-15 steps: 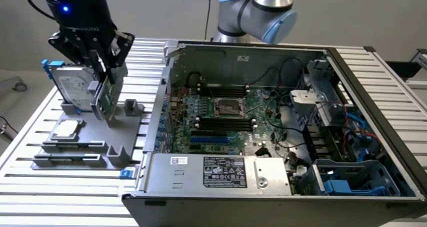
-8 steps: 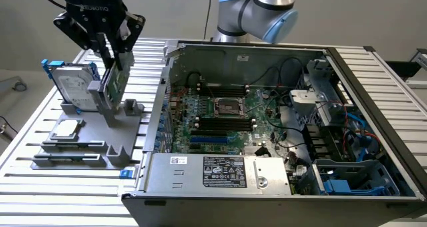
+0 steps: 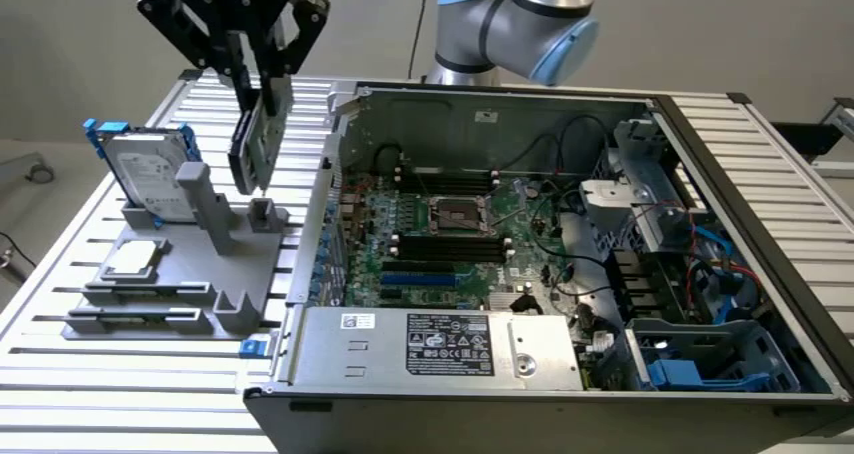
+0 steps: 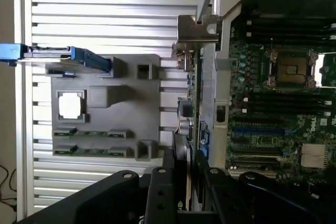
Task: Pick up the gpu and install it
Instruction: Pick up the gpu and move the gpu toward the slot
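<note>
gpu (image 3: 258,139) clamped in jaws, raised near gray fixture (image 3: 200,274), wrist view shows silver bracket (image 4: 197,27)

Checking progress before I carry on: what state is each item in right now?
gripper: shut on the gpu, above the grey holder.
gpu: held on edge over the holder, not yet in the case.
hard drive: standing upright in the holder.
silver chip: lying flat in the holder.
computer case: open, inside exposed.
</note>
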You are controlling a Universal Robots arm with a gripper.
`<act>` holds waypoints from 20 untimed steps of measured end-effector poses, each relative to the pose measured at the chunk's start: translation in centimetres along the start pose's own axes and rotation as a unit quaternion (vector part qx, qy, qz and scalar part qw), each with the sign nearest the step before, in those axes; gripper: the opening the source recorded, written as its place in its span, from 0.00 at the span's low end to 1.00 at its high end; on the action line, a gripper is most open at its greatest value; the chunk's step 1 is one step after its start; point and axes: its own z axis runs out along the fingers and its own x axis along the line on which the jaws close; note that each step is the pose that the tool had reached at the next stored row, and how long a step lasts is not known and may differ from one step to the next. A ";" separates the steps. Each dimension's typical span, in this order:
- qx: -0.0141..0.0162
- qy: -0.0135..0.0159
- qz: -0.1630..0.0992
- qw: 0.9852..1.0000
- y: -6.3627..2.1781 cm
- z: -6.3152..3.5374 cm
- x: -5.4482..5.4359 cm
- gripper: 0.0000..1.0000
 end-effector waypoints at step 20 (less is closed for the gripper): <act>-0.001 0.003 0.000 1.000 0.07 0.32 -9.1 0.26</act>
